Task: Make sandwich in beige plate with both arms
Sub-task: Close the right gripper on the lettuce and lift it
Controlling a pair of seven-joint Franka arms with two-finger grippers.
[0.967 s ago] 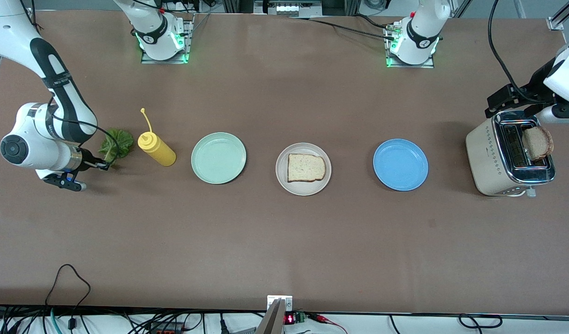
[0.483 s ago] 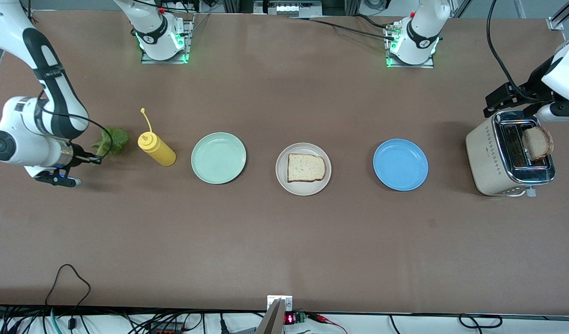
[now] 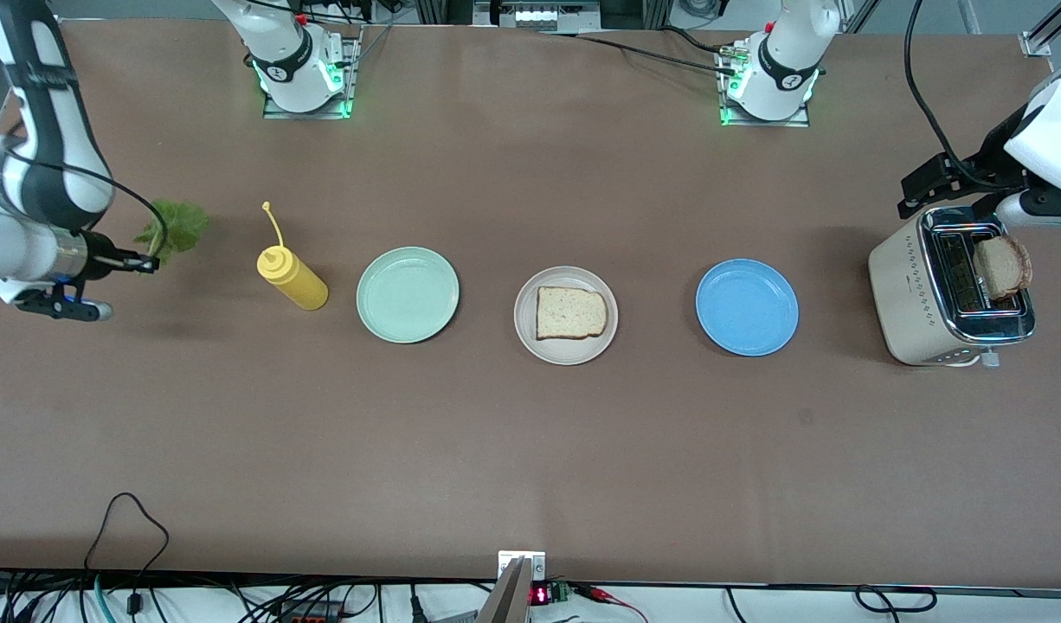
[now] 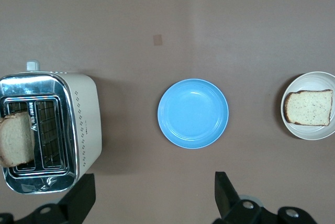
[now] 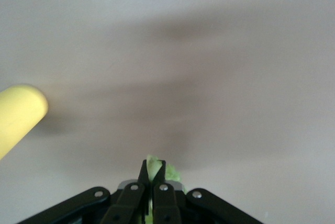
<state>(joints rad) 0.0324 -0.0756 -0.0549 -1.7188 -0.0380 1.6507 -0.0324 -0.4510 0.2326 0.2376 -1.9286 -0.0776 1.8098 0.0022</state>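
two pincers are in view. the right pincer [image 3: 150, 262] is clamped tight on the lettuce leaf [image 3: 172, 227], lifted clear of the bench [image 3: 530, 450] at the right arm's end; a second ago the leaf hung closer to the yellow bottle [image 3: 292, 275]. the left pincer [image 4: 152, 200] hangs with jaws fully spread over the toaster [image 3: 946, 290], gripping nothing, as before. one bread slice [image 3: 570, 312] lies on the beige plate [image 3: 530, 333], between the mint green plate [image 3: 408, 294] and blue plate [image 3: 746, 307]. another slice [image 3: 1001, 266] stands in the toaster slot. most of the leaf is hidden in the right wrist view.
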